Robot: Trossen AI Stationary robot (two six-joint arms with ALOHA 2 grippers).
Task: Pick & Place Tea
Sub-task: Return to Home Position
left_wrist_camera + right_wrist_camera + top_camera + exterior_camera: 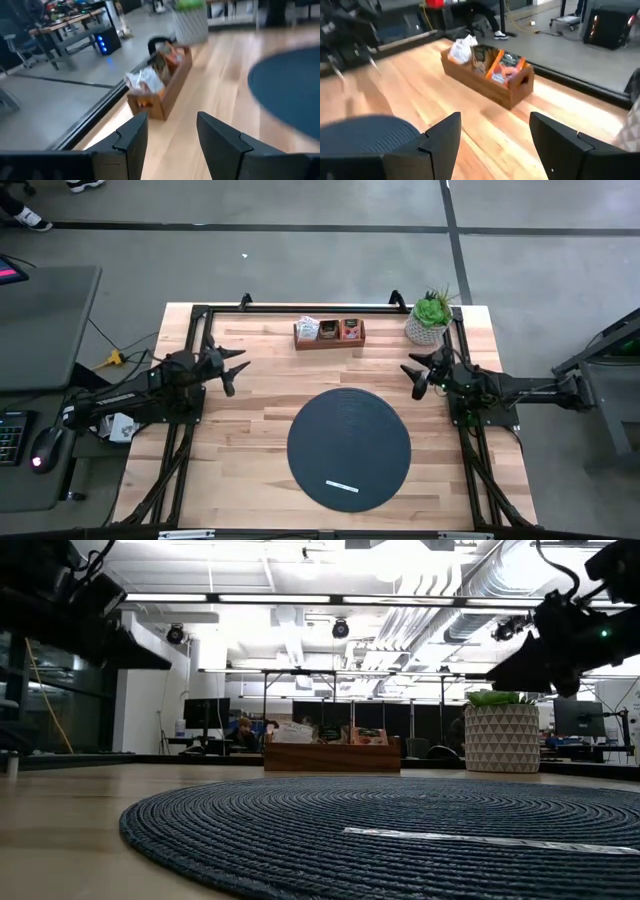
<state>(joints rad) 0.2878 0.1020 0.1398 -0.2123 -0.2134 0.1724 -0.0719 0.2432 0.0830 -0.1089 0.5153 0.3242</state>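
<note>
All of the tea that shows is packed upright in the wooden organizer, which stands along the table's far edge, about midway between the 2 far corners. Its 3 sections hold different colours: white sachets at the end toward the left arm, brown ones in the middle, orange and red ones at the end toward the right arm. The right wrist view shows the same order, with crumpled white tea at one end of the box and orange at the other.

On the near half of the table lies a dark round mat, well apart from the organizer. It carries 1 thin white strip near its near rim. A potted plant stands at the far right corner, near the organizer's right end.

By the table's left edge hangs the left gripper, above the wood, its jaws spread and holding nothing. Opposite it, near the right edge and just in front of the plant, the right gripper hangs with jaws likewise spread and bare. Both are clear of the mat.
</note>
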